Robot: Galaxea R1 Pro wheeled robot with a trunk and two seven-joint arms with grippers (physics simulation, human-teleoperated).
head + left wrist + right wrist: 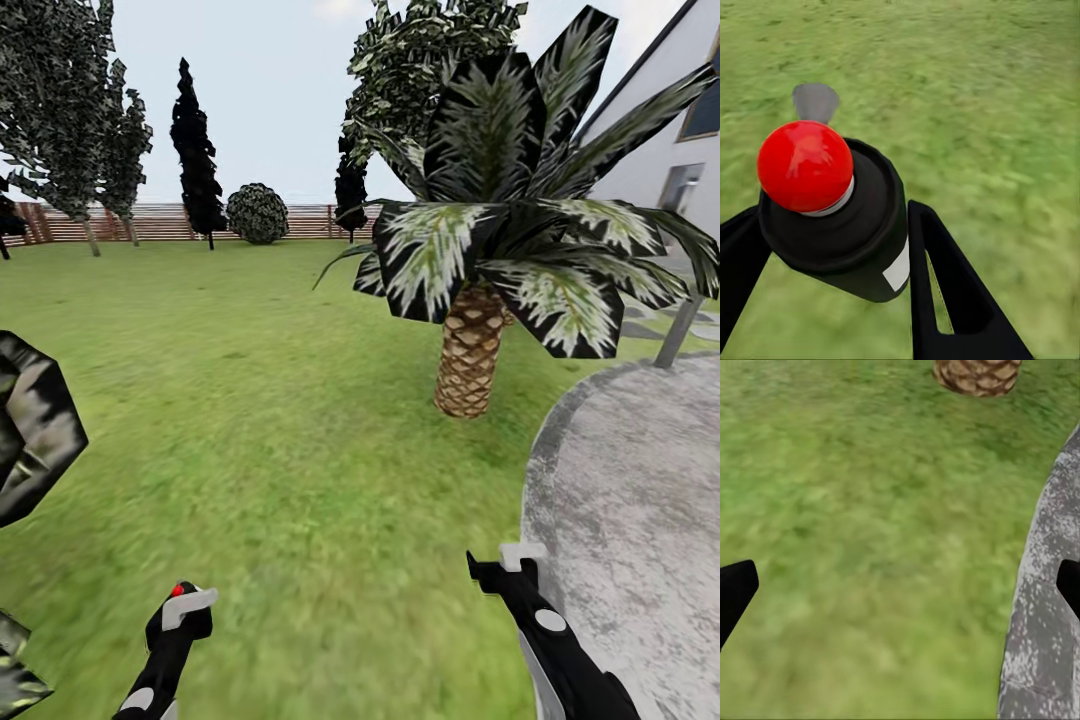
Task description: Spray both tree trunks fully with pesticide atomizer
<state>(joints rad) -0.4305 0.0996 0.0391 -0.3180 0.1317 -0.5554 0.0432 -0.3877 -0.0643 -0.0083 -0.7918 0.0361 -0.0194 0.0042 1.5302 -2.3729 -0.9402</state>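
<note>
Atomizer (844, 225) clamped between left end effector (832, 247) fingers — above lawn (982, 90).

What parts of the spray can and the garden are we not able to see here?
- Pesticide atomizer: its lower body, left wrist view, hidden between the left hand fingers.
- Far tree trunks: head view, too small to judge.
- Right hand: right wrist view, fingers cut off by the edges.
- Palm: right wrist view, cut off above its base.

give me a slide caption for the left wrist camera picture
Left gripper holding a black pesticide atomizer with a red top above blurred green lawn.
</note>
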